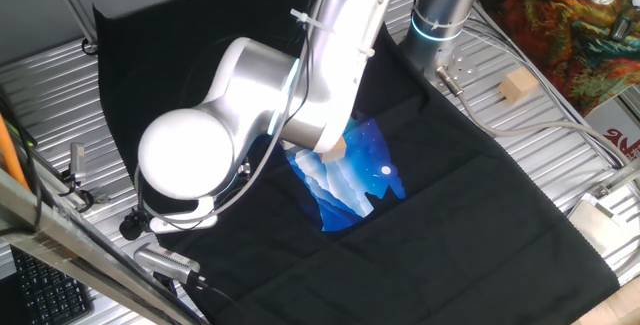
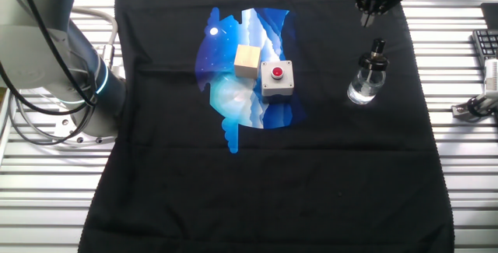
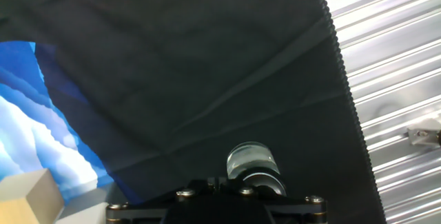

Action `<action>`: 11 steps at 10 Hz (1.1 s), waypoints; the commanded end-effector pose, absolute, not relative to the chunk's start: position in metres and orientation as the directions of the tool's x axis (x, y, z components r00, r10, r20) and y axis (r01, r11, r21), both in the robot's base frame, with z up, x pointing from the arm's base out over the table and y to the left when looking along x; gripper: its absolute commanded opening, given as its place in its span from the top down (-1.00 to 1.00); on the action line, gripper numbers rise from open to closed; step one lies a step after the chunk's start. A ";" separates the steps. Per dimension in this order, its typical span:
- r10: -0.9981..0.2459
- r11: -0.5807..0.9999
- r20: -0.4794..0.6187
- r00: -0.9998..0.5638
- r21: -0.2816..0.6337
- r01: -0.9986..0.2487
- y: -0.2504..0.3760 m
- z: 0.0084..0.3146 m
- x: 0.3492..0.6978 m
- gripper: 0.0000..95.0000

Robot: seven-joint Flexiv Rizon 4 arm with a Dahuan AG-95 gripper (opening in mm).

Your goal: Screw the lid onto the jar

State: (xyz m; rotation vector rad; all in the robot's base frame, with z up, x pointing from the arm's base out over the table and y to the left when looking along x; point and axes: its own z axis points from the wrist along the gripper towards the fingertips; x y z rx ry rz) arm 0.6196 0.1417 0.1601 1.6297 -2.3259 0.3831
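In the other fixed view the jar (image 2: pixel 364 88), a small clear glass cylinder, stands upright on the black cloth at the right, and the black lid (image 2: pixel 377 50) sits on top of it. My gripper (image 2: pixel 373 5) hangs above and beyond the jar at the top edge of that view, apart from the lid. It is dark against the cloth, so the gap between its fingers does not show. In the hand view the jar (image 3: pixel 251 163) lies just ahead of my gripper's black body at the bottom edge, with the fingertips just in frame. The arm hides the jar in one fixed view.
A tan wooden cube (image 2: pixel 247 60) and a grey box with a red button (image 2: pixel 277 79) sit on the blue picture mid-cloth, left of the jar. Another wooden cube (image 1: pixel 518 86) rests on the slatted metal table (image 2: pixel 467 175). The arm's base (image 2: pixel 85 89) stands at the left.
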 end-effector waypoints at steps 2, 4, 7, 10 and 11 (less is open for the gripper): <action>-0.876 0.322 0.360 -0.322 -0.062 -0.945 0.141 0.160 0.619 1.00; -0.876 0.319 0.362 -0.320 -0.063 -0.946 0.141 0.160 0.619 1.00; -0.880 0.308 0.360 -0.309 -0.064 -0.949 0.140 0.159 0.620 1.00; -0.888 0.288 0.358 -0.290 -0.061 -0.956 0.140 0.159 0.621 0.60; -0.889 0.284 0.358 -0.286 -0.059 -0.957 0.140 0.159 0.621 0.20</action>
